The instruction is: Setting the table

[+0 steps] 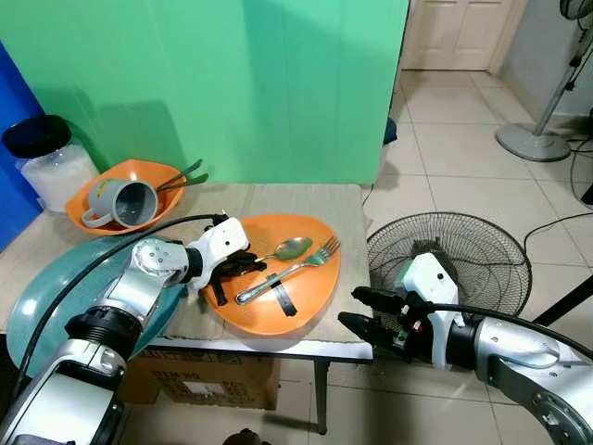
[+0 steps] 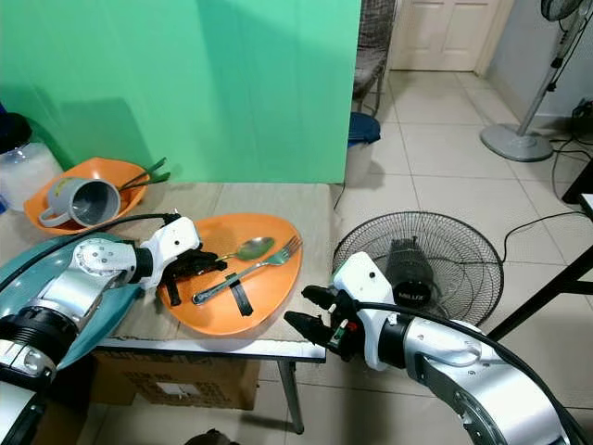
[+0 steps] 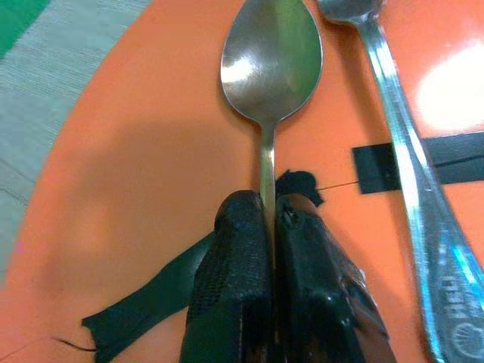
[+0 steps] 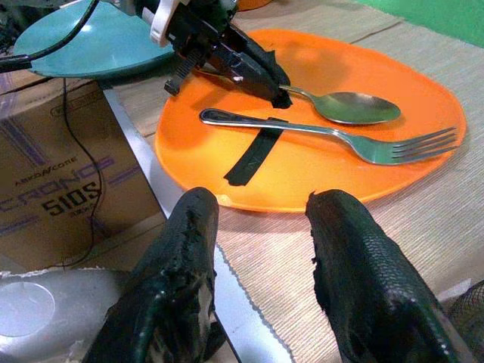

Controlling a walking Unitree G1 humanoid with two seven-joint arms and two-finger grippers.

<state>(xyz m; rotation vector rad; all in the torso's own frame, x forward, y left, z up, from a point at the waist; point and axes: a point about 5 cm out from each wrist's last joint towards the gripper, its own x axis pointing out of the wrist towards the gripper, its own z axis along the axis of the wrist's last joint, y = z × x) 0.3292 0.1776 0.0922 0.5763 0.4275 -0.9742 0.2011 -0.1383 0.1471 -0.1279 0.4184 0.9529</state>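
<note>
A green screen [image 1: 232,83] stands behind the table [image 1: 278,199], which carries a woven beige mat. The floor [image 1: 463,158] is of pale tiles. A fan guard [image 1: 449,255] lies on them just beside the table, and a pedestal fan's base [image 1: 533,142] stands further back. A cream door [image 1: 454,32] closes the far end. A cardboard box [image 1: 208,380] sits under the table.

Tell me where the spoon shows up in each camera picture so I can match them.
Left eye view: spoon on the orange plate, mid-picture.
Right eye view: same spot, slightly left of centre.
Left wrist view: bowl at top, handle pinched by the left gripper.
Right wrist view: upper middle, beyond the fork.
Shared landmark: the fork lying beside it.
</note>
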